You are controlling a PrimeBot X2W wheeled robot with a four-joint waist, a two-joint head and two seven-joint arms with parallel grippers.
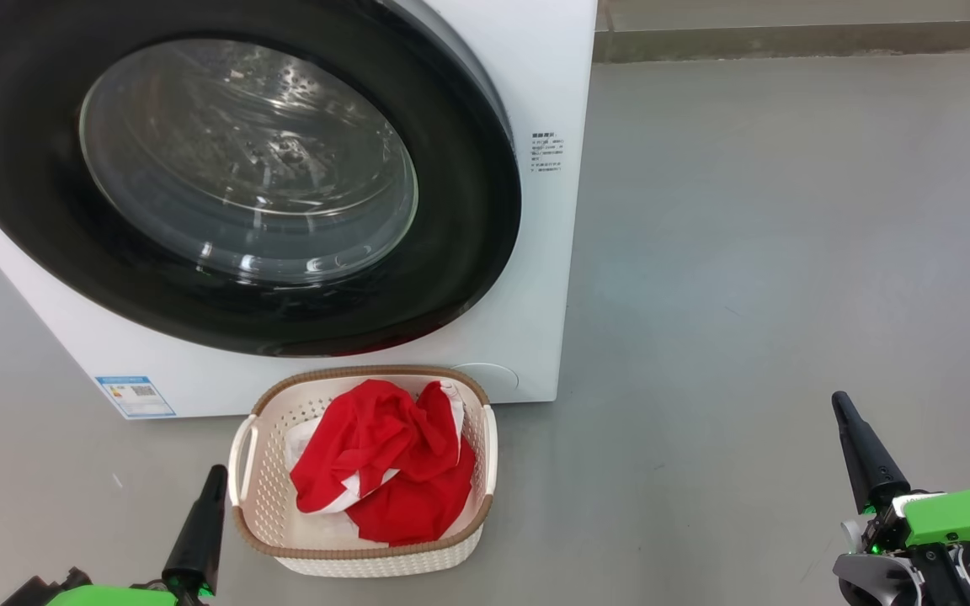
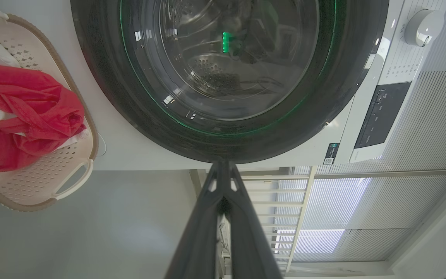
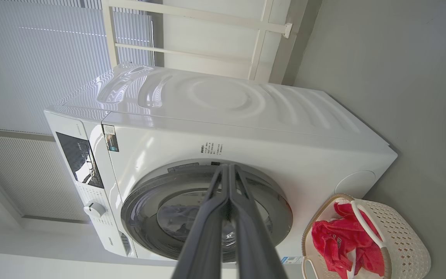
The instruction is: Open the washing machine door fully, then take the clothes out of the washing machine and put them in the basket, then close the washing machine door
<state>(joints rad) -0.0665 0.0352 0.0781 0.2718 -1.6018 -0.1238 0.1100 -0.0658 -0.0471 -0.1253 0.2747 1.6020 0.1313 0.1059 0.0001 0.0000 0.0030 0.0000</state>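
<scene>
clothes: red-and-white bundle [image 1: 384, 459] lies in the basket [image 1: 350, 551]
basket: on the floor, just in front of the washing machine [image 1: 535, 252]
door: washing machine door [image 1: 232, 168] looks shut flush; drum behind glass seems empty
progress: all three steps look done, nothing left by my read
left gripper [image 1: 214, 484]: fingers pressed together, empty, just beside basket
right gripper [image 1: 844, 412]: fingers together, empty, well apart from basket
floor [image 1: 746, 252]: plain smooth grey
room: white blinds [image 3: 33, 58] behind machine
</scene>
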